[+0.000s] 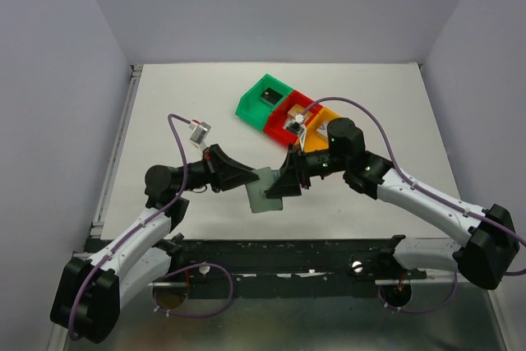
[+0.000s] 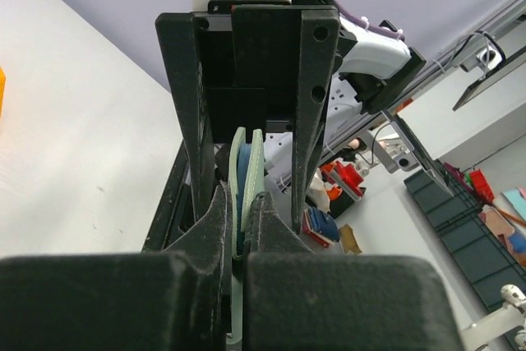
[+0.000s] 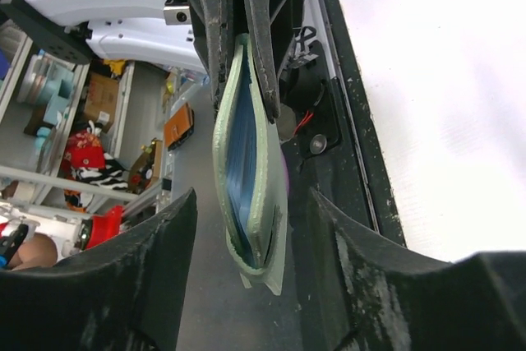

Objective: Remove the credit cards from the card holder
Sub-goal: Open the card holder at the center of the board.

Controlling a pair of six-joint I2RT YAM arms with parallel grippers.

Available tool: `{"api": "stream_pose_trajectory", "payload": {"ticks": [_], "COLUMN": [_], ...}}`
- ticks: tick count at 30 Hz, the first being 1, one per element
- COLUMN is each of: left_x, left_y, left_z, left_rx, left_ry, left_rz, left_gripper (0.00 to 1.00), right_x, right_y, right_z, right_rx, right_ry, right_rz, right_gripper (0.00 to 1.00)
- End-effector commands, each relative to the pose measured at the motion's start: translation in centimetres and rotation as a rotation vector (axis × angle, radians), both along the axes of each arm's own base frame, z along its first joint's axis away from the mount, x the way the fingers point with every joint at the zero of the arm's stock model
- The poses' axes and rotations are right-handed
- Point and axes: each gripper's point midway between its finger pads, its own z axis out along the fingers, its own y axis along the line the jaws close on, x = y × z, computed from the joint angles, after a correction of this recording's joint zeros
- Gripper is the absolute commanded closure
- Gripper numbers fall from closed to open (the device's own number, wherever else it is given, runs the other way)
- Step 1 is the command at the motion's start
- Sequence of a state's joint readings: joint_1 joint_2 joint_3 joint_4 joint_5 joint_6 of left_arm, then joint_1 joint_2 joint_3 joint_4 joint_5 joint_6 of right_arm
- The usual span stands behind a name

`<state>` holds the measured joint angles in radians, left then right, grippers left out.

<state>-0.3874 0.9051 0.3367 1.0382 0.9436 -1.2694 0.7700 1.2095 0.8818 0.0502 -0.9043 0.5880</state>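
The card holder (image 3: pixel 251 162) apparently shows its credit cards between parted panels.

One left gripper (image 1: pixel 249 177), one right gripper (image 1: pixel 278 187), one card holder (image 1: pixel 263 200), three bins — green (image 1: pixel 250 108), red (image 1: pixel 274 128), orange (image 1: pixel 326 115).

Light: was bright and even.
Shadows: lay soft on the tabletop (image 1: pixel 164 113).
Glare: tabletop was washed near white in wrist views.

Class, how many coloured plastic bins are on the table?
3, in a row at the far side: green bin, red bin beside it, orange bin partly behind the right arm.
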Motion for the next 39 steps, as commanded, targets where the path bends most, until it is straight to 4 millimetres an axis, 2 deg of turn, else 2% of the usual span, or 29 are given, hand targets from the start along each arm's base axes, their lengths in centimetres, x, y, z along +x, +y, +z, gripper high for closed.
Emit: {"api": "stream_pose_trajectory", "payload": {"ticks": [1, 6, 10, 18, 20, 23, 28, 29, 30, 32, 33, 35, 39], "left_x": [0.8, 2.8, 3.5, 4.0, 4.2, 4.2, 4.4, 4.4, 4.4, 4.3, 4.2, 4.0, 3.3], "left_y": [0.3, 1.7, 2.3, 2.4, 2.5, 2.4, 2.7, 2.7, 2.7, 2.7, 2.7, 2.7, 2.7], "left_z": [1.5, 2.1, 2.8, 2.7, 2.4, 2.5, 2.3, 2.2, 2.2, 2.2, 2.1, 1.9, 1.9], "left_rx": [0.003, 0.031, 0.031, 0.024, 0.027, 0.025, 0.035, 0.039, 0.045, 0.053, 0.054, 0.058, 0.043], "left_ry": [-0.050, -0.045, -0.037, -0.007, 0.000, 0.002, 0.009, 0.012, 0.013, 0.014, 0.017, 0.025, 0.018], "left_rz": [0.085, 0.294, 0.360, 0.385, 0.391, 0.393, 0.418, 0.421, 0.420, 0.419, 0.413, 0.410, 0.384], "left_gripper": [1.00, 1.00, 1.00, 1.00, 1.00, 1.00, 0.99, 0.94, 0.82, 0.44, 0.30, 0.15, 0.03], "right_x": [0.8, 1.6, 1.9, 2.2, 2.2, 2.3, 2.1, 2.1, 2.0, 1.8, 1.6, 1.2, 0.5], "right_y": [-0.3, -0.4, -0.2, 0.5, 0.9, 1.3, 1.5, 1.4, 1.4, 1.3, 1.3, 1.2, 0.9], "right_z": [-0.1, -1.3, -1.4, 0.7, 0.9, 0.8, 0.4, 0.5, 0.5, 0.7, 0.9, 1.2, 2.1], "right_rx": [-0.020, -0.021, -0.008, 0.083, 0.091, 0.100, 0.100, 0.104, 0.104, 0.111, 0.118, 0.138, 0.182], "right_ry": [0.004, 0.044, 0.065, 0.064, 0.075, 0.090, 0.106, 0.103, 0.100, 0.089, 0.086, 0.077, 0.058], "right_rz": [-0.082, -0.162, -0.182, -0.179, -0.167, -0.156, -0.144, -0.142, -0.139, -0.128, -0.120, -0.099, -0.059], "right_gripper": [0.35, 0.34, 0.34, 0.38, 0.43, 0.57, 0.71, 0.74, 0.79, 0.86, 0.90, 0.96, 0.99]}}
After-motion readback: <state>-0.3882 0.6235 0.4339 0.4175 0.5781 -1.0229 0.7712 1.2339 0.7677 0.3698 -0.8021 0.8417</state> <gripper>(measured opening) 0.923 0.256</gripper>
